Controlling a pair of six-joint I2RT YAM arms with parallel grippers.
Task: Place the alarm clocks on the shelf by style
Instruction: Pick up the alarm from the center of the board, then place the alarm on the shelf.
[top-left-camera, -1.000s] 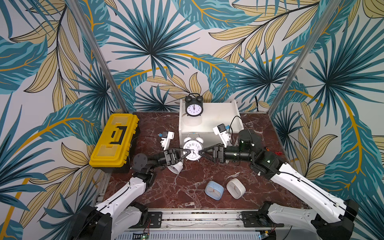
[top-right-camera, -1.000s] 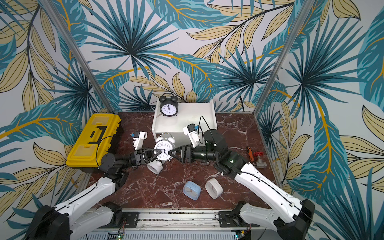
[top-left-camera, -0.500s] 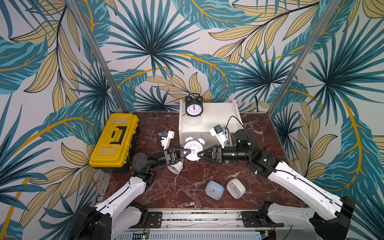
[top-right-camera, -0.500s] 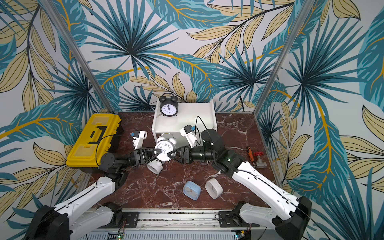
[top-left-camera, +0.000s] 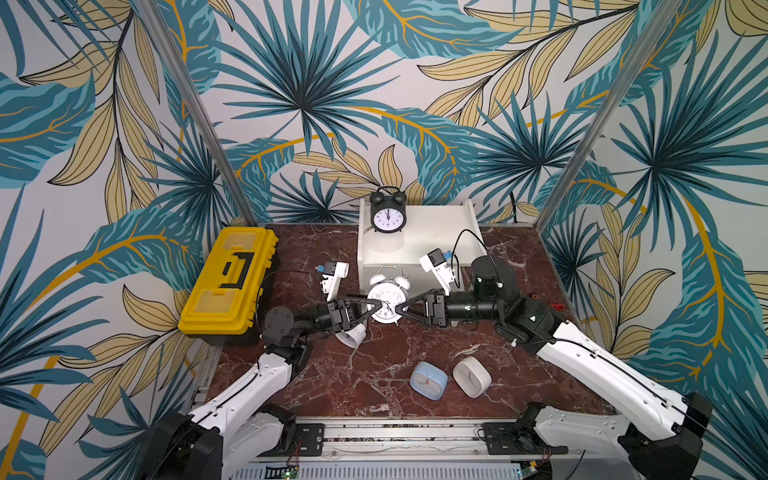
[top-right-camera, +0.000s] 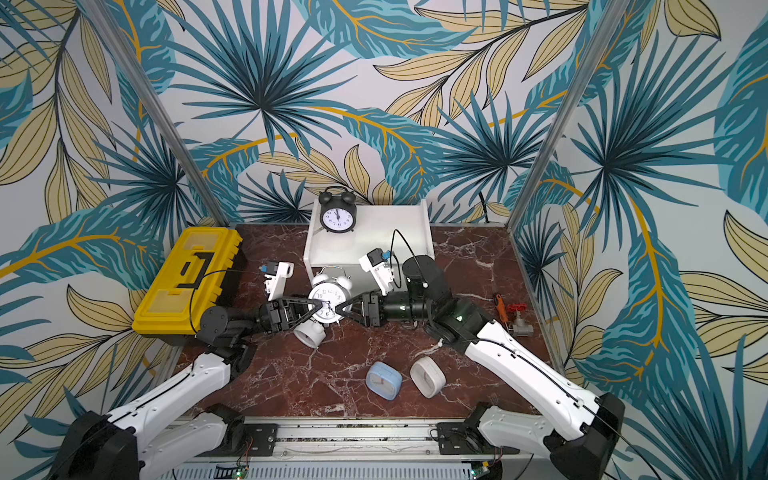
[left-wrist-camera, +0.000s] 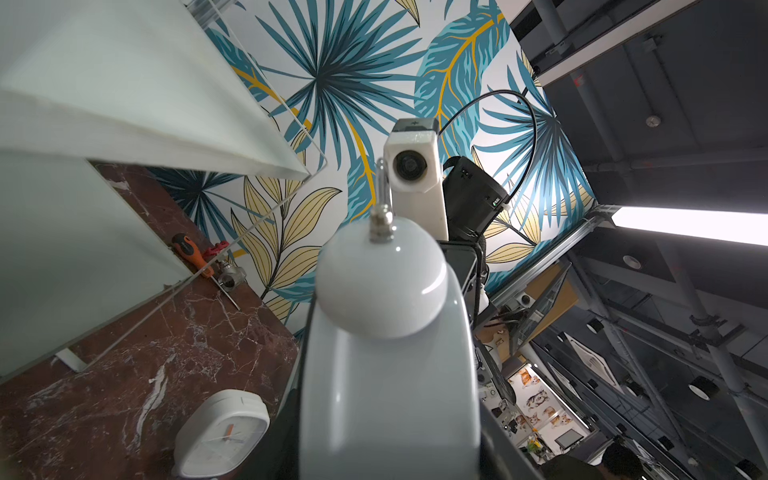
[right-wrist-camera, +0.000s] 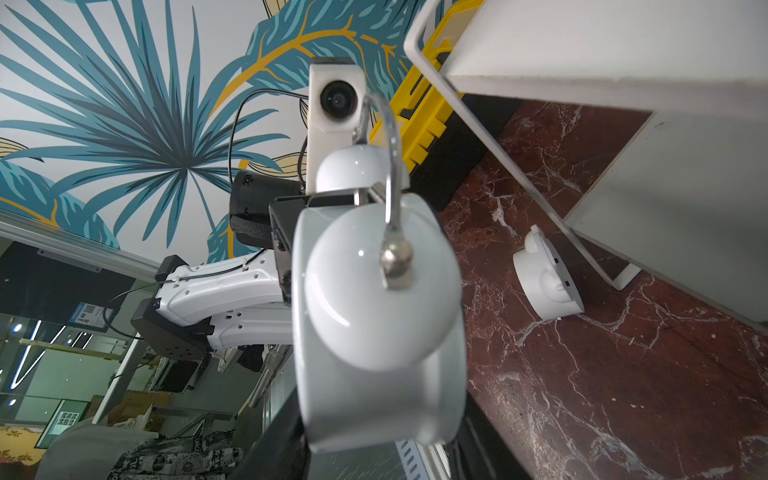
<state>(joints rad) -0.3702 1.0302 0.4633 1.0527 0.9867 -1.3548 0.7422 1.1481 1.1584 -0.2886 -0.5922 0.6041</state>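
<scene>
Mid-handover above the tabletop (top-left-camera: 353, 374): the right fingers (top-left-camera: 415, 300), wide a second ago, now clamp the white twin-bell clock (top-left-camera: 386, 291) that the left fingers (top-left-camera: 361, 299) also pinch, apparently bound for the shelf (top-left-camera: 432, 237) at 12 o'clock, beside the black twin-bell clock (top-left-camera: 387, 216).

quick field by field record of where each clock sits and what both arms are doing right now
clock between arms: white twin-bell clock, in front of the shelf
left end effector: at one side of that clock, grip unclear
right end effector: at the opposite side, grip unclear
on shelf: black twin-bell clock, upright on the top board
on table: second white twin-bell clock, tipped over; light blue square clock and white square clock, side by side
other: yellow toolbox, shut
</scene>
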